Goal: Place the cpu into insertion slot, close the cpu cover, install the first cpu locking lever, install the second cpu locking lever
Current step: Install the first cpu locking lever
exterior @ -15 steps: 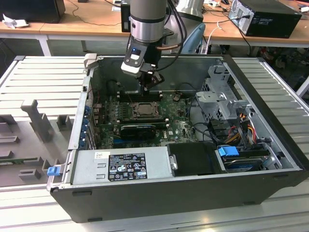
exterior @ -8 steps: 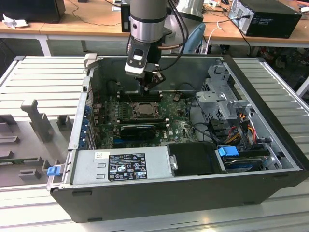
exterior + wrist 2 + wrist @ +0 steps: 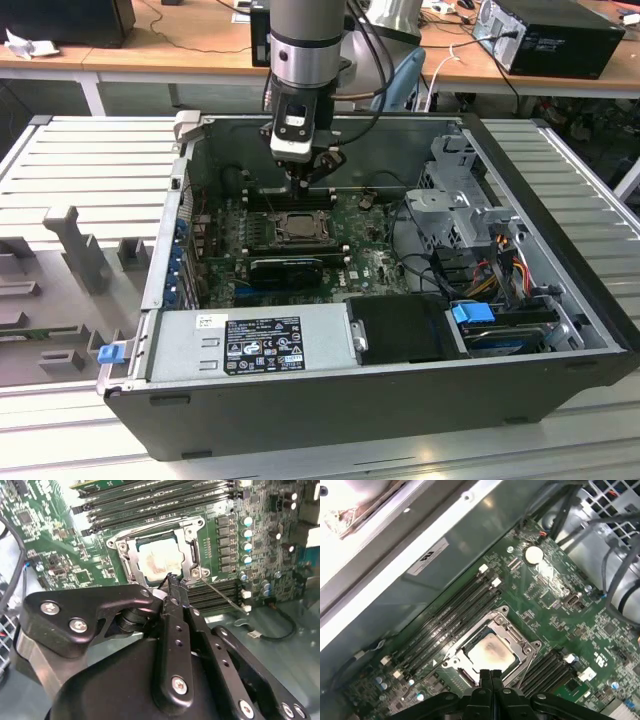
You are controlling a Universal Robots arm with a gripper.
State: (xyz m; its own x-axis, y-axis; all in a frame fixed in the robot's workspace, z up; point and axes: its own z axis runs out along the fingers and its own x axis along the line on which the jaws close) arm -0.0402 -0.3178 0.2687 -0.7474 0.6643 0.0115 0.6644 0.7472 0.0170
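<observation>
The cpu (image 3: 159, 560) lies flat in the insertion slot (image 3: 131, 555), its silver top showing; it also appears in the first wrist view (image 3: 490, 652) and in the exterior view (image 3: 297, 226). The cpu cover (image 3: 192, 555) lies down over it, framing the chip in its window. A thin metal lever rod (image 3: 225, 594) runs out from one socket corner over the board. My gripper (image 3: 172, 580) hangs just above the socket's edge, fingers shut together with nothing seen between them. Its fingertips (image 3: 491, 675) sit by the chip's near edge, and the gripper (image 3: 303, 185) stands just behind the socket in the exterior view.
Long black memory slots (image 3: 450, 620) flank the socket on both sides. A black card (image 3: 288, 268) lies in front of it. The power supply (image 3: 250, 345), drive cage (image 3: 460, 205) and cables (image 3: 500, 270) crowd the exterior view's right and front inside the case walls.
</observation>
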